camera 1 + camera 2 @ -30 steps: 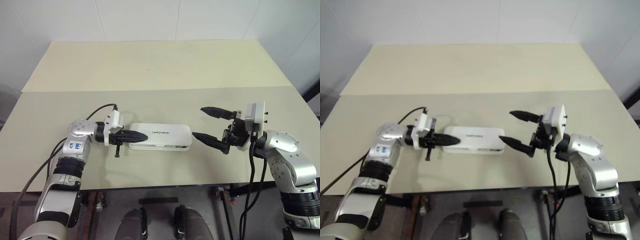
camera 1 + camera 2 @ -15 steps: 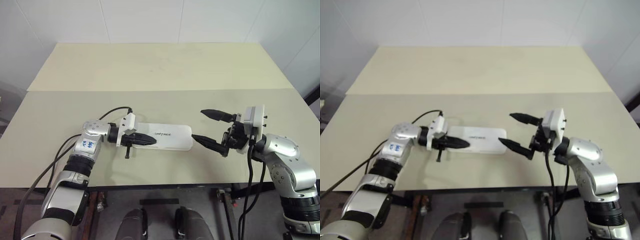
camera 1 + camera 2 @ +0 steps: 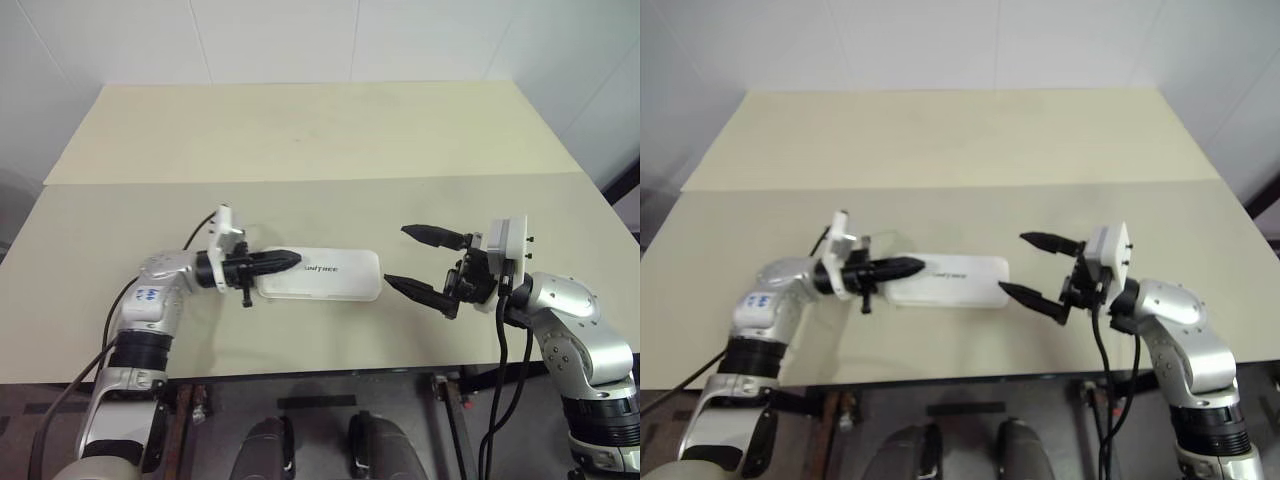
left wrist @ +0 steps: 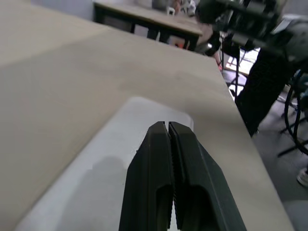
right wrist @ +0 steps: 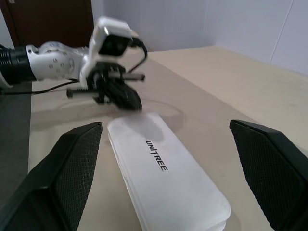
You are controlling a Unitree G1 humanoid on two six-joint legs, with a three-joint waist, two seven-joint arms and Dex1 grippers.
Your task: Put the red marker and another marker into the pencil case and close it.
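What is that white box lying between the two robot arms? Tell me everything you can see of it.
The pencil case is a long, flat, white box with rounded corners that looks like hard plastic, with small dark lettering on its lid. It lies closed and flat on the beige table, lengthwise between the arms. The left pincer, shut, is over its left end; whether it touches is unclear. The right pincer stands open, just clear of its right end.
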